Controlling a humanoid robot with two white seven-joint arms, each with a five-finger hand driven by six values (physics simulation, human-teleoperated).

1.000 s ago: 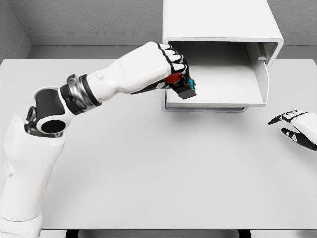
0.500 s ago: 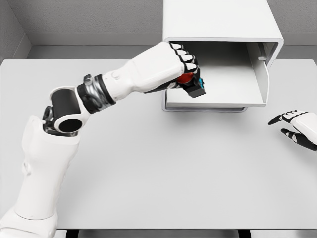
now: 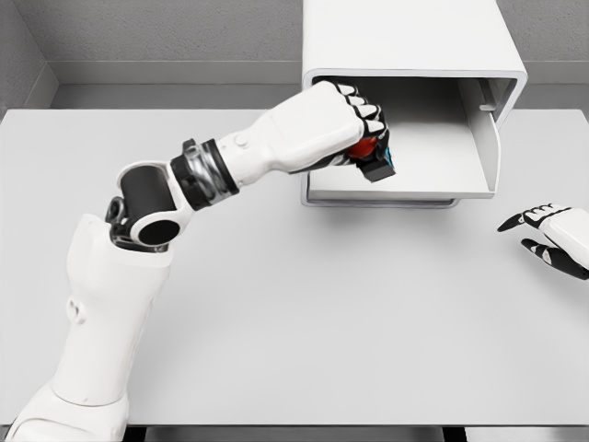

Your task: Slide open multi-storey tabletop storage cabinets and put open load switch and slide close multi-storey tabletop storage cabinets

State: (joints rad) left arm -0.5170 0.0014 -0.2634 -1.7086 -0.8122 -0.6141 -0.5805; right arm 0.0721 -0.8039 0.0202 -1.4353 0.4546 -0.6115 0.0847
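Head view, read from left to right: left arm point(image 3: 138, 239) rising from the lower left corner, elbow bent above the grey table point(image 3: 276, 331), forearm reaching up and rightward. At its end, left hand point(image 3: 354, 129) curled tight around the load switch point(image 3: 373, 157), red body and a touch of blue peeking below the knuckles, black base jutting out at the bottom. Held over the left part of the pulled-out drawer point(image 3: 414, 170), apparently above its floor rather than resting on it, though contact hard to judge from this angle. Fist kept closed presumably to carry the part clear of the drawer's front lip before release. Drawer itself extended from the white storage cabinet point(image 3: 405, 41), slid far enough forward to leave room for a drop from above. Farther right, drawer's upright side panel point(image 3: 492, 138) standing at the cabinet mouth. At the far right edge, right hand point(image 3: 552, 235) lying low by the table with fingers loosely spread, holding nothing, parked well apart, likely to stay out of the working arm's way. Placement stage judged nearly done; release and closing not yet carried out.
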